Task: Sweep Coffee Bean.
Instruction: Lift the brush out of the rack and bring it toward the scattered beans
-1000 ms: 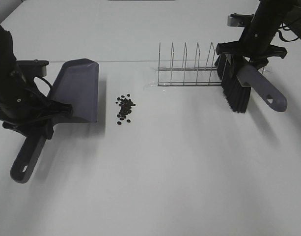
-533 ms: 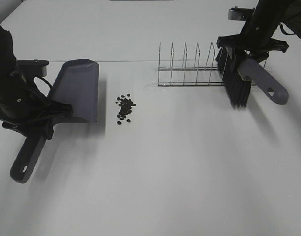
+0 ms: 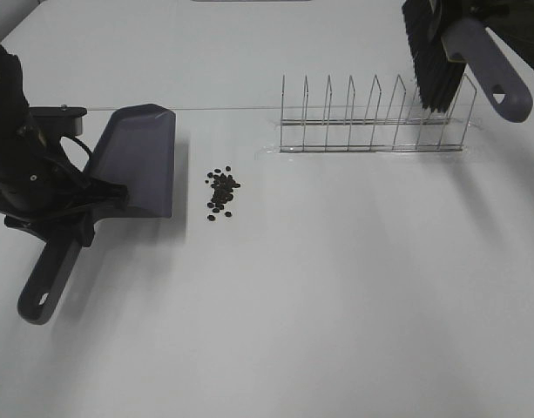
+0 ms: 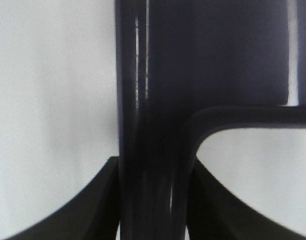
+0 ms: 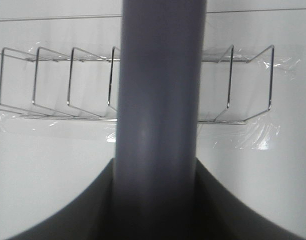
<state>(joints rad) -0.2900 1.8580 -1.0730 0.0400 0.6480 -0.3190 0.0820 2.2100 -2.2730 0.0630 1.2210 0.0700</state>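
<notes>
your left gripper [image 4: 153,200] pinches the dustpan [image 3: 140,161], the right gripper [image 5: 155,200] the brush [image 3: 434,57]; swing it low and you could snag the rack [image 3: 371,131] or scatter the coffee bean [image 3: 221,192].

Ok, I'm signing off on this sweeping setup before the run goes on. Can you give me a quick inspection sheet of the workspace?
Surface: white table, no spills apart from the beans.
Job's things: coffee beans in a loose cluster just right of the dustpan, whose mouth faces them; brush held up near the rack's right end, far from the beans.
Clutter: wire rack standing on clear plastic film.
Grippers: left gripper shut on the dustpan's handle; right gripper shut on the brush's handle.
Cables: dark cable looped on the left arm, off the table.
Surroundings: nothing seen.
</notes>
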